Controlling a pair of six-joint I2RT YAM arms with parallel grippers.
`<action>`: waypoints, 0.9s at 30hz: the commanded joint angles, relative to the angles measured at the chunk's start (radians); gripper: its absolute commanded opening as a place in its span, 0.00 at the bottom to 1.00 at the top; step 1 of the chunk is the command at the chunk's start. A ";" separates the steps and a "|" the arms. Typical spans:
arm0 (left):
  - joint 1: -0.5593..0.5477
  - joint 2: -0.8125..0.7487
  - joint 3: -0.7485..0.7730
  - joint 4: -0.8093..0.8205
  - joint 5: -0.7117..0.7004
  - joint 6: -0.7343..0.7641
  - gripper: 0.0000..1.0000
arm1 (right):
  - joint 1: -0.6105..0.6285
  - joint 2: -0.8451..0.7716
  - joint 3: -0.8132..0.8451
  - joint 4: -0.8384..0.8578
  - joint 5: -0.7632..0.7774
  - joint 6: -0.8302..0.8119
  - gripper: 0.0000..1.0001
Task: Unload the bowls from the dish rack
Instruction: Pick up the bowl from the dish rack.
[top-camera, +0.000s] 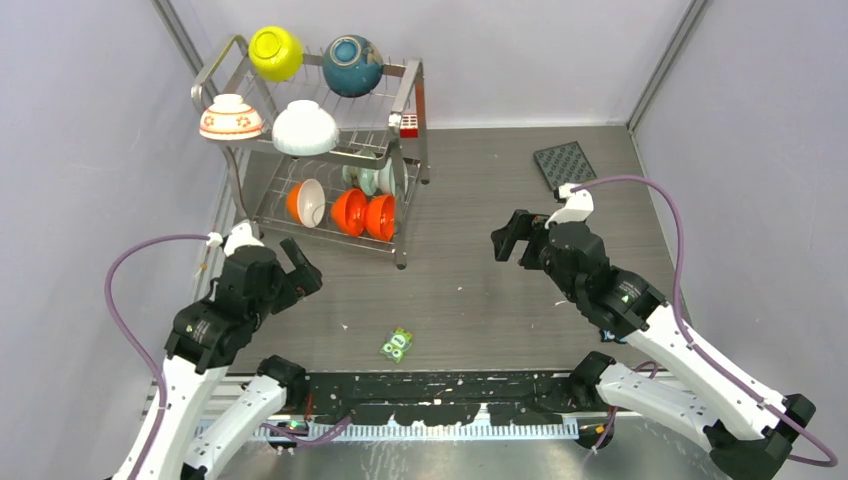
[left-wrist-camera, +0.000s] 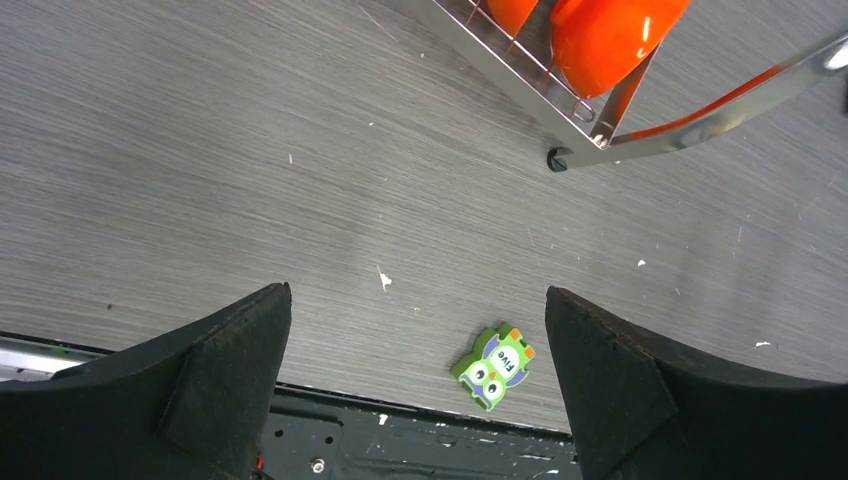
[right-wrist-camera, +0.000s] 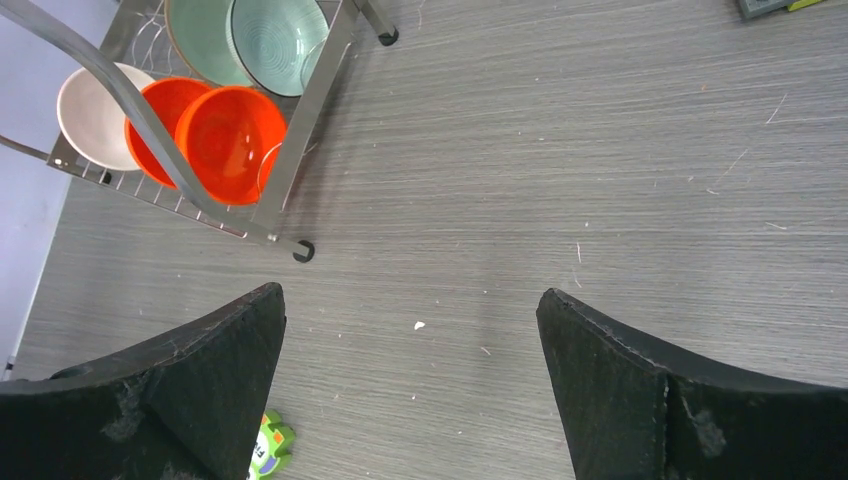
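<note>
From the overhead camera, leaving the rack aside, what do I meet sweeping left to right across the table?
Left gripper, jaws open → small green owl toy → right gripper, jaws open → dark square mat near the right wall.

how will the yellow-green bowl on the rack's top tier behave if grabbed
The yellow-green bowl looks rigid and glossy, so it probably won't flex but may slip in a grip. Round and propped on edge atop the dish rack, it could roll or tip if nudged. It looks like glazed ceramic, so it would likely chip if dropped.
</note>
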 joint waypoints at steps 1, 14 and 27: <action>0.004 -0.019 0.004 0.049 0.009 0.034 1.00 | 0.003 -0.032 -0.021 0.083 0.058 0.030 1.00; 0.004 -0.023 -0.106 0.263 0.174 0.358 0.95 | 0.004 -0.022 -0.063 0.082 -0.167 -0.005 0.99; 0.004 0.193 -0.067 0.424 0.054 0.403 0.62 | 0.004 -0.050 -0.236 0.157 -0.212 0.046 0.97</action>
